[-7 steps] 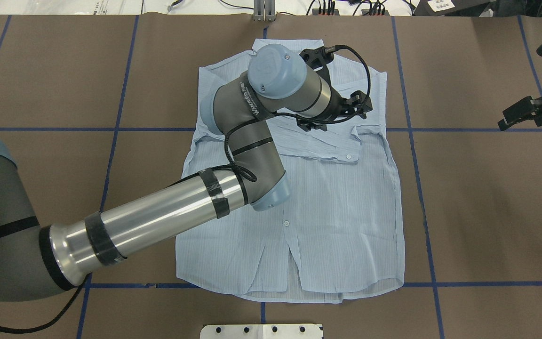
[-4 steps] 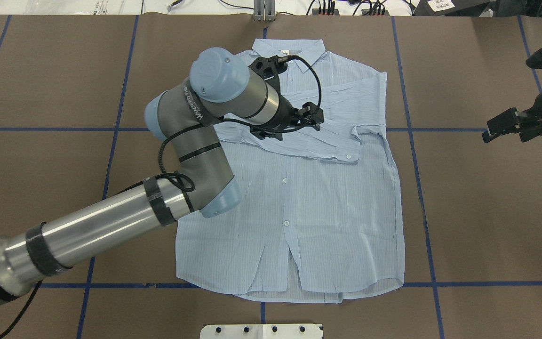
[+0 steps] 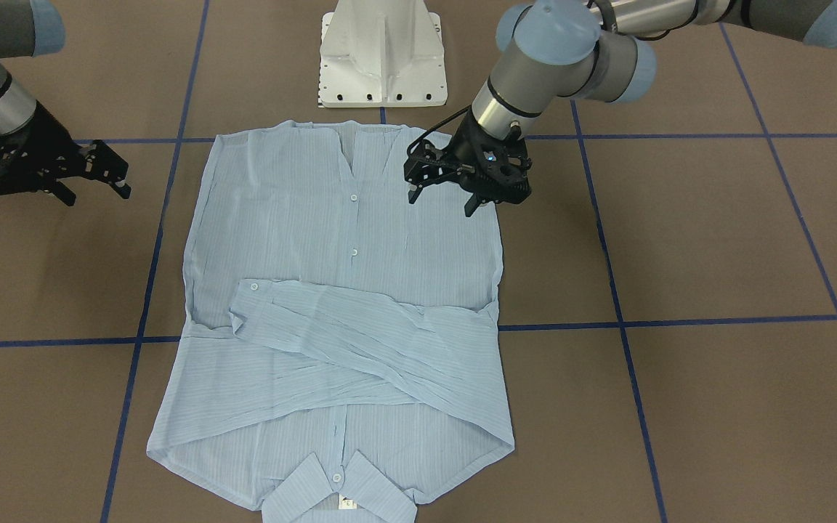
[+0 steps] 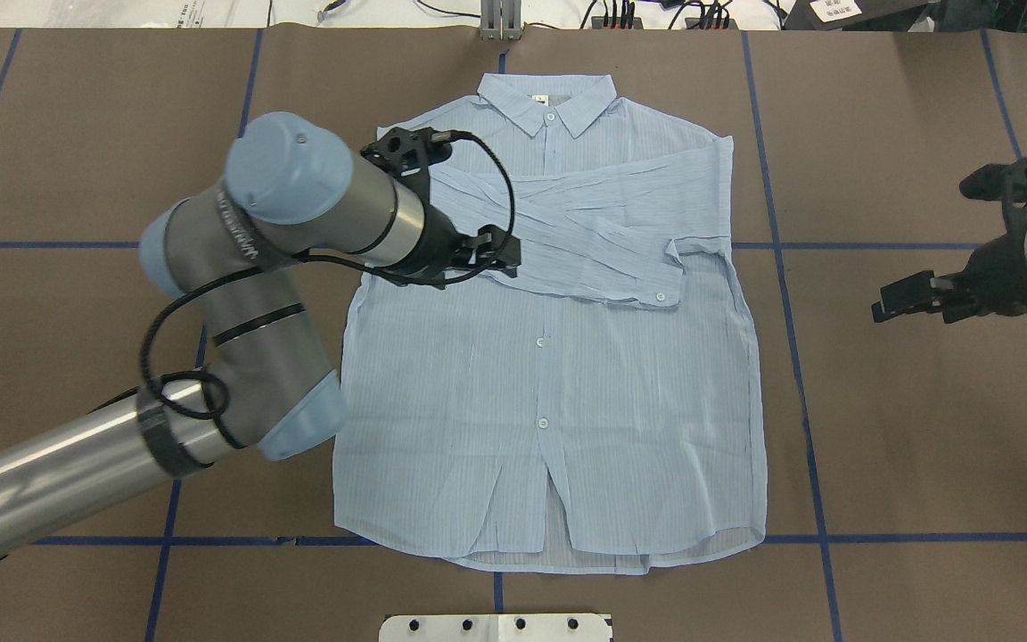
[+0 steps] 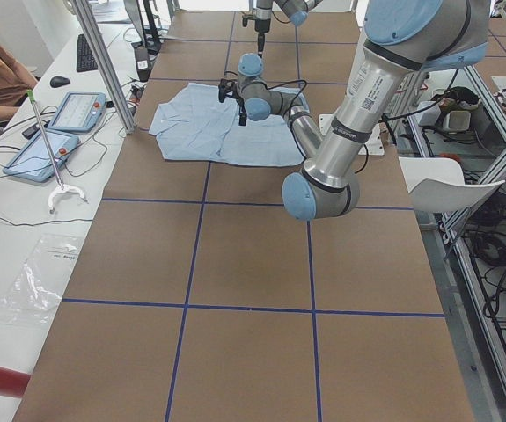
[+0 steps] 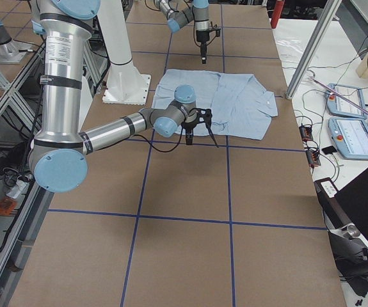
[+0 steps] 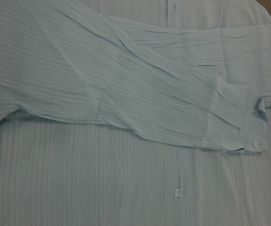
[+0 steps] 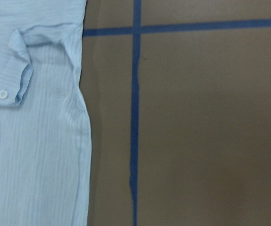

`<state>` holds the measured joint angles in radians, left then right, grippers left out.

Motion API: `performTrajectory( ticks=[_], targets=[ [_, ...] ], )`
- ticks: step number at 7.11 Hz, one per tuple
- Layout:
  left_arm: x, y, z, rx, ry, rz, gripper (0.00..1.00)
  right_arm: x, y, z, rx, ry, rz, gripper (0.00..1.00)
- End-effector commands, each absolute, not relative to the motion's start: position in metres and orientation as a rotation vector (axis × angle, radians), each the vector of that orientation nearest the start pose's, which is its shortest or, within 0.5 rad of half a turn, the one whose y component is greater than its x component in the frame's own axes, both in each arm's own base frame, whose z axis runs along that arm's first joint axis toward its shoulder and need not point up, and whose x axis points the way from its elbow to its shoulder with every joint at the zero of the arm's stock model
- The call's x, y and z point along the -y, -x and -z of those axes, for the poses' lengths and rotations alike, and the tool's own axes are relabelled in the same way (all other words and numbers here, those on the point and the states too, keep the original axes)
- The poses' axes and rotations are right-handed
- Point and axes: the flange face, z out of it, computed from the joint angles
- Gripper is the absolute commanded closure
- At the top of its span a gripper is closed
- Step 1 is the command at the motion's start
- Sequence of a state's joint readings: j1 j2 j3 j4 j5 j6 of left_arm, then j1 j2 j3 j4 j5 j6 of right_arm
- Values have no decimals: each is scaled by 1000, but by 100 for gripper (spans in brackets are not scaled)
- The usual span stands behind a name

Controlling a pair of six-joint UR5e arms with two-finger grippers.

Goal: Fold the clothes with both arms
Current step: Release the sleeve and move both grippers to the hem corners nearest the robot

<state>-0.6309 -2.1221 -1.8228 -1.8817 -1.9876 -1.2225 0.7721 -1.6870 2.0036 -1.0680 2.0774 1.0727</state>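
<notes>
The black left two-finger gripper hangs spread and empty over the pale blue striped button-up shirt, which lies flat beneath it. From overhead, the silver left arm hides one shoulder. The black right two-finger gripper, likewise spread and empty, sits well off the shirt's opposite edge, partly cut off.

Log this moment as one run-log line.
pale blue striped button-up shirt flat, sleeves folded across chest | left gripper open, empty, over shirt | right gripper open, beside shirt
</notes>
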Motion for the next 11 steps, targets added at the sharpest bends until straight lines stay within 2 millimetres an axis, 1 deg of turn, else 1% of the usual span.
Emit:
performTrajectory(
  ticks=[1, 2, 3, 4, 5, 6, 7, 9, 11],
  targets=[
    [421, -412, -212, -1090, -198, -11, 0, 313, 332, -419, 933, -70, -89, 0],
    [421, -412, -213, -1087, -196, -10, 0, 279, 367, -418, 916, -73, -104, 0],
    [421, -412, -213, -1087, -196, -10, 0, 258, 385, -417, 914, -53, -94, 0],
    [421, -412, -213, -1087, -196, -10, 0, 248, 392, -419, 905, -39, -74, 1],
    [421, -412, -213, -1088, -197, -10, 0, 242, 399, -423, 878, -21, -68, 2],
    [421, -412, -213, -1087, -196, -10, 0, 241, 401, -424, 859, -11, -65, 7],
    [420, -412, -211, -1091, -198, -12, 0, 236, 405, -424, 857, -5, -54, 8],
    [420, -411, -209, -1096, -202, -13, 1, 231, 416, -427, 852, 10, -37, 26],
    [420, -411, -209, -1096, -202, -13, 1, 234, 428, -418, 822, 19, -40, 45]
  ],
)
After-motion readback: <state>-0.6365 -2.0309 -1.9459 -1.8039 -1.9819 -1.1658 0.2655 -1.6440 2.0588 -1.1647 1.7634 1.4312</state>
